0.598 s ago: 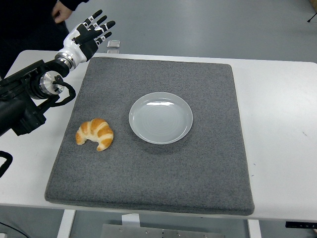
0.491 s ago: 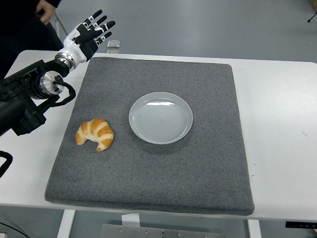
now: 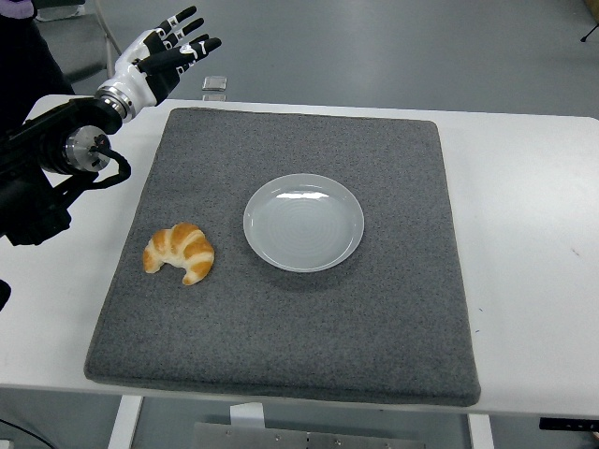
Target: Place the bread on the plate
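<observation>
Grey mat holds croissant beside empty plate, both well below the raised, wide-spread, empty left hand.

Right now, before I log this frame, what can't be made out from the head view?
- Right hand: out of view entirely.
- Left arm: cut off by the left edge; only forearm and left hand show, fingers spread.
- Small object at the table's far edge: too small to identify.
- Croissant underside: hidden against the mat.
- Person at top left: cropped by the corner.
- Plate: fully visible.
</observation>
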`<state>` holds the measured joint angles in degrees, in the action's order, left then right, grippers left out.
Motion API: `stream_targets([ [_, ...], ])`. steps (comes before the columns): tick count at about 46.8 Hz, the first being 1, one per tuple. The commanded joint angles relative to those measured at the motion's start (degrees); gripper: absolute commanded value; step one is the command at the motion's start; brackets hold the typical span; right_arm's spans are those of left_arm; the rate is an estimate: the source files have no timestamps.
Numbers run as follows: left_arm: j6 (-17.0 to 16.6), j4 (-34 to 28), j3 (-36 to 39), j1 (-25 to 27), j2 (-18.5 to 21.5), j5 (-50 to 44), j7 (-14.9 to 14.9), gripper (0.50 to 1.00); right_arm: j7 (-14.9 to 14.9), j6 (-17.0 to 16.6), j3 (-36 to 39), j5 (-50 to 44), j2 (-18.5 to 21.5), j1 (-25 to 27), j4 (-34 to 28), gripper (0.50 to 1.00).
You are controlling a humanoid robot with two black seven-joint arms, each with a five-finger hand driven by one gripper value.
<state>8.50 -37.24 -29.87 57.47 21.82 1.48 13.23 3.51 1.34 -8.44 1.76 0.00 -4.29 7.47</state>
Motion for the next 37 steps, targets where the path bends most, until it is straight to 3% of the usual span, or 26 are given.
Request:
stream_targets([
  [1,0.0,0.0,0.2,0.4,0.2,3.1,0.0,1.000,0.0,0.0,0.0,0.0,0.0,0.1,0.0,0.932],
  [8,0.1,-1.6,0.2,0.7,2.3,14.6,0.0,1.000,0.0,0.1,0.0,0.0,0.0,0.1,0.0,0.932],
  [19,1.3,-13.2,1.2,0.7,8.6,27.2,-1.1,1.000,0.0,0.0,0.0,0.0,0.0,0.1,0.0,0.930],
  [25,1.4,-19.1,9.6,3.6,14.0,27.6,-2.9,1.000,0.0,0.0,0.0,0.0,0.0,0.0,0.0,0.930],
  [37,2.6,-30.2,24.7,11.5,24.5,30.0,-2.9,1.000,0.0,0.0,0.0,0.0,0.0,0.1,0.0,0.932],
])
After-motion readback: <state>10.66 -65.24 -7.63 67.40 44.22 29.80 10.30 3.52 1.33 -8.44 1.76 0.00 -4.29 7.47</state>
